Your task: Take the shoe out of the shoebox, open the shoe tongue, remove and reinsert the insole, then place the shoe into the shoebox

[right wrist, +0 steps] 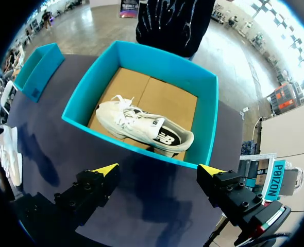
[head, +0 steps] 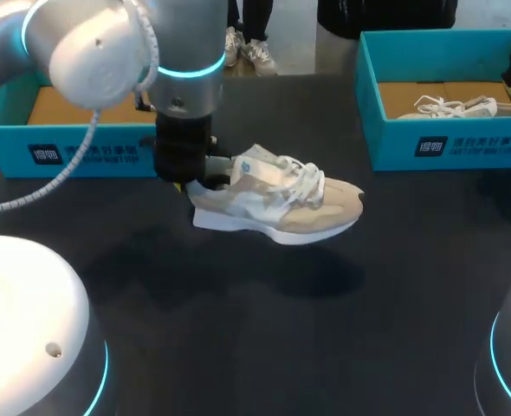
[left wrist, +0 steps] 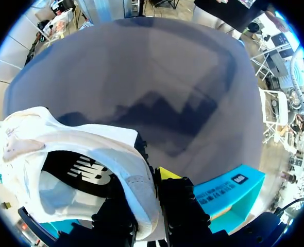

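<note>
While left tool (left wrist: 151, 203) grips the shoe (head: 277, 206) — right tool (right wrist: 158, 170) gapes.

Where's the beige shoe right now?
Head view, mid-table: the beige shoe is gripped at its heel by the left tool, beside the left teal shoebox.

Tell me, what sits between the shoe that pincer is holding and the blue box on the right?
Nothing. In the head view, only bare dark table separates the shoe in the left pincer from the right shoebox.
</note>
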`<act>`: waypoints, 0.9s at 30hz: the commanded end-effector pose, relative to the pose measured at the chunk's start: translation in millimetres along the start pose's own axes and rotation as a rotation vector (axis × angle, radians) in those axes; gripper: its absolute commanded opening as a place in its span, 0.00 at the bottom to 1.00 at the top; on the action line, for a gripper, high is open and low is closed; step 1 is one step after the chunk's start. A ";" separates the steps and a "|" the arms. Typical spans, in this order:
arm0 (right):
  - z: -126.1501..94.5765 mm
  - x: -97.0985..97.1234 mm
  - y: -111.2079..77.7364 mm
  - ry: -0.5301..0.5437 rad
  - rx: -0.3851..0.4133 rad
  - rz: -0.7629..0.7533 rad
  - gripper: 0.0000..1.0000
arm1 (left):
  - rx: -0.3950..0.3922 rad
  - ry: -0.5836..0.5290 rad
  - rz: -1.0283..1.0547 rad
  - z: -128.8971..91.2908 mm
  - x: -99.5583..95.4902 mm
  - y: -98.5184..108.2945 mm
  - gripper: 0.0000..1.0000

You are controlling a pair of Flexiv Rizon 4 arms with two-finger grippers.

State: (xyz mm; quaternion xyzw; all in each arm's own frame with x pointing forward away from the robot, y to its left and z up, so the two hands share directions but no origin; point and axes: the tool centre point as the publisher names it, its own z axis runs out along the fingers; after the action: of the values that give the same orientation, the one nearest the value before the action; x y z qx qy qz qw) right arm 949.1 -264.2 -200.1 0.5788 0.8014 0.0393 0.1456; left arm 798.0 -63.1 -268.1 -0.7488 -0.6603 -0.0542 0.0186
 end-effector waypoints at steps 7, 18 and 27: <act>0.3 -0.2 0.0 0.001 0.000 -0.001 1.00 | 0.007 -0.004 -0.023 47.3 -14.7 2.1 0.00; 0.3 -0.2 0.0 0.001 0.000 -0.001 1.00 | 0.055 0.033 -0.010 84.2 -27.7 3.6 0.00; 0.3 -0.2 0.0 0.001 0.000 -0.001 1.00 | 0.087 0.055 0.010 103.7 -35.6 4.7 0.00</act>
State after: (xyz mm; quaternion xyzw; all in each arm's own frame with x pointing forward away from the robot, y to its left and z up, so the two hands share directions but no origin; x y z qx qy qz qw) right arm 949.1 -264.2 -200.1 0.5788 0.8014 0.0393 0.1456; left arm 799.6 -81.7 -367.8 -0.7496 -0.6574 -0.0444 0.0633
